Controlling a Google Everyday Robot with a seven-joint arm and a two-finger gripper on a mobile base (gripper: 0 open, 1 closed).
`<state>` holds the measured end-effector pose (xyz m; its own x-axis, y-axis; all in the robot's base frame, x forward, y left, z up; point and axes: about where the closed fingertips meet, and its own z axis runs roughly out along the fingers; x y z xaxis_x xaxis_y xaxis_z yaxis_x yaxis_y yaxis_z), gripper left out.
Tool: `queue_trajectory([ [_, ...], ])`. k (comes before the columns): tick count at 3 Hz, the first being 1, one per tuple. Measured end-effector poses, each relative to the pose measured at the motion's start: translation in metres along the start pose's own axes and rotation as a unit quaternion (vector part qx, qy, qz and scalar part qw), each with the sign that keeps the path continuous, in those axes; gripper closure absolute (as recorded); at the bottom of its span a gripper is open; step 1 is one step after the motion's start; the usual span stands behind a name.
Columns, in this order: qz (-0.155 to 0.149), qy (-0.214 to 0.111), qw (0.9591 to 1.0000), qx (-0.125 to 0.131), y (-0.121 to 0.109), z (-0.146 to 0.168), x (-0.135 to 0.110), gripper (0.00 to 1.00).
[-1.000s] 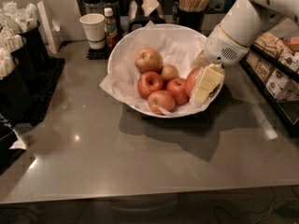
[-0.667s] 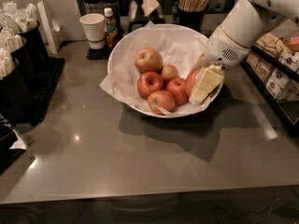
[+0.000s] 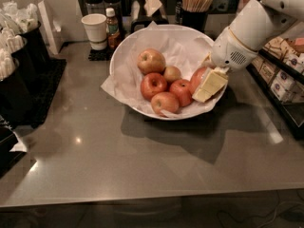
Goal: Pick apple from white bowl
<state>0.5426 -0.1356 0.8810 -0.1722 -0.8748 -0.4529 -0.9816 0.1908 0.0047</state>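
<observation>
Gripper [image 3: 208, 83] is at the bowl's [image 3: 124, 51] right rim, against the apple [image 3: 196, 76] lying just inside. You cannot tell whether it grips.

Risks: a shallow hold could let the apple roll onto the other apples [image 3: 166, 87] mid-bowl. Snagged paper [image 3: 185, 46] could drag the bowl.

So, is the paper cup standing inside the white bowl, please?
No, the paper cup stands behind the white bowl, while the gripper reaches into its right side.

White arm [image 3: 251, 30] reaches in from upper right; tool [image 3: 205, 82] angled down-left, low.
</observation>
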Motion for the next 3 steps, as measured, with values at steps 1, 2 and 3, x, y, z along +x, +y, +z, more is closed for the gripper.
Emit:
queue_trajectory([
  [1, -0.039, -0.045, 0.9982, 0.008, 0.015, -0.019, -0.018, 1.0],
  [2, -0.095, -0.09, 0.9912, 0.018, 0.036, -0.043, -0.042, 1.0],
  [3, -0.137, -0.116, 0.9837, 0.008, 0.056, -0.057, -0.057, 1.0],
])
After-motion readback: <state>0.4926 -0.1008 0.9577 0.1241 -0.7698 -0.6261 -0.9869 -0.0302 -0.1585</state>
